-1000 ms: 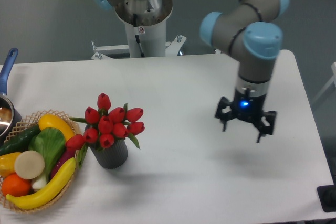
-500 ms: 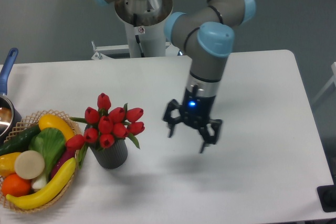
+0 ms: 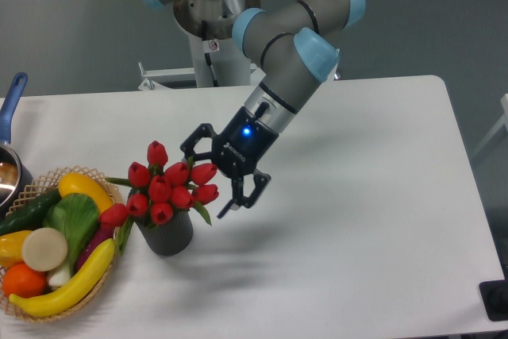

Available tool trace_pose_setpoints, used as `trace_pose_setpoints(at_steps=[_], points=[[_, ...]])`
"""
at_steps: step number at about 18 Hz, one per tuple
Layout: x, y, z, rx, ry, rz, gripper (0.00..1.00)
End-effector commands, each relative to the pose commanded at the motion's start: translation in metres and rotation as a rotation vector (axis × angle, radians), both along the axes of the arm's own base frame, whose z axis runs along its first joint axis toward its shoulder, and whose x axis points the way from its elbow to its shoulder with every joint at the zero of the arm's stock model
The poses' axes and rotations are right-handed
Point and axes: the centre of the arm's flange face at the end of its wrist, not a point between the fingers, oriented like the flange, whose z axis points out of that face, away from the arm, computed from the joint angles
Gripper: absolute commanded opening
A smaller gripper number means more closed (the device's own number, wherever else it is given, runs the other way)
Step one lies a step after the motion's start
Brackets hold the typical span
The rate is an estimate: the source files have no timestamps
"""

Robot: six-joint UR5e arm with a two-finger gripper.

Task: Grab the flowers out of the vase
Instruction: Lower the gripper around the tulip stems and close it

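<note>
The flowers [image 3: 168, 186], a bunch of red tulips with green leaves, stand in the dark grey ribbed vase [image 3: 167, 234] on the white table, left of centre. My gripper [image 3: 208, 178] is open and tilted toward the left, right beside the bunch. Its fingers [image 3: 193, 142] spread on the right side of the buds, one finger above the upper right bud and the other [image 3: 238, 202] below and to the right. It holds nothing.
A wicker basket [image 3: 36, 188] with toy vegetables and fruit stands at the left edge, close to the vase's side. A pot with a blue handle [image 3: 12, 101] is at the far left. The robot base [image 3: 214, 37] is behind the table.
The gripper has moved left across the table from the right side and tilted toward the flowers. It is now right next to the bunch. The flowers and vase have not moved.
</note>
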Motion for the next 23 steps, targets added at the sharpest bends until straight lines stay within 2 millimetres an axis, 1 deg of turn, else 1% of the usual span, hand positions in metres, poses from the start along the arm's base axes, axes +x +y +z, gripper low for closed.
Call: trace_pose_setpoints(at_steps=[4, 5, 7, 8, 9, 12, 13, 14, 15, 19, 21, 23], points=[[0.031, 0.011, -0.003, 0.003, 0.000, -0.059, 1.00], [0.035, 0.015, -0.002, 0.005, 0.002, -0.070, 1.00], [0.034, 0.022, -0.002, 0.010, 0.007, -0.079, 1.00], [0.033, 0.029, -0.005, 0.010, 0.007, -0.089, 1.00], [0.033, 0.031, -0.007, 0.008, 0.005, -0.092, 0.93], [0.032, 0.030, -0.007, 0.010, 0.008, -0.093, 0.35], [0.032, 0.030, -0.007, 0.012, 0.014, -0.095, 0.20], [0.033, 0.029, -0.006, 0.014, 0.019, -0.098, 0.08], [0.032, 0.029, -0.006, 0.015, 0.020, -0.098, 0.00], [0.030, 0.025, -0.003, 0.016, 0.020, -0.087, 0.00], [0.032, 0.023, 0.005, 0.021, 0.025, -0.082, 0.00], [0.036, 0.021, 0.018, 0.032, 0.026, -0.076, 0.00]])
